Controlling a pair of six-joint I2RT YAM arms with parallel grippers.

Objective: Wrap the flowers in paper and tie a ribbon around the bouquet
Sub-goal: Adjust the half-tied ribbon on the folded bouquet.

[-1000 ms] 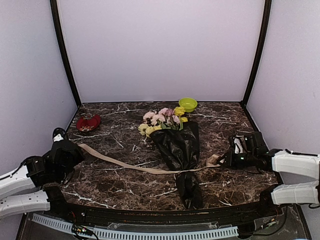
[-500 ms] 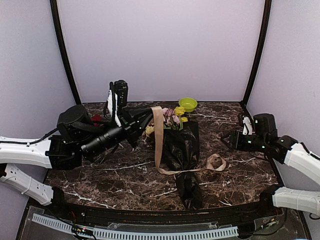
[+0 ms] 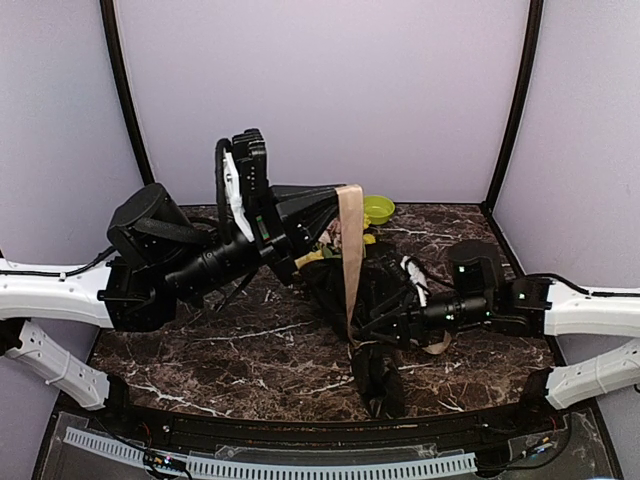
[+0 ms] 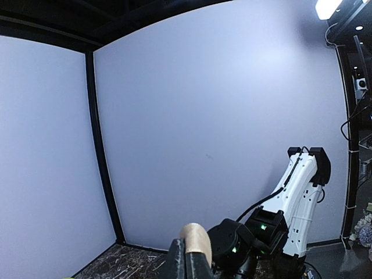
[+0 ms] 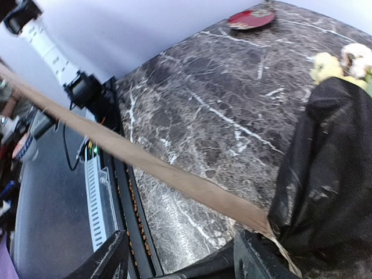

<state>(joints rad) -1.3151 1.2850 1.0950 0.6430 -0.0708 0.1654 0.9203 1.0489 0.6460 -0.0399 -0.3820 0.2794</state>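
- The bouquet (image 3: 368, 290) lies at the middle of the marbled table (image 3: 200, 345), its narrow tail pointing to the near edge.
- The paper (image 5: 331, 163), black, glossy and crinkled, forms the cone. The flowers (image 5: 343, 61), pink and yellow, poke out of its wide end.
- The ribbon (image 3: 350, 250), flat and tan, drops from the raised left gripper (image 3: 340, 192) to the bouquet's narrowed part.
- The left gripper's jaws are pinched tight on the ribbon's end.
- The right gripper (image 5: 183, 258) sits low beside the cone, jaws spread wide and holding nothing.
- A round green bowl (image 3: 378, 208) stands behind the bouquet; its contents cannot be made out.
- A shallow red dish (image 5: 250, 18) sits at the far left; its contents are unclear.
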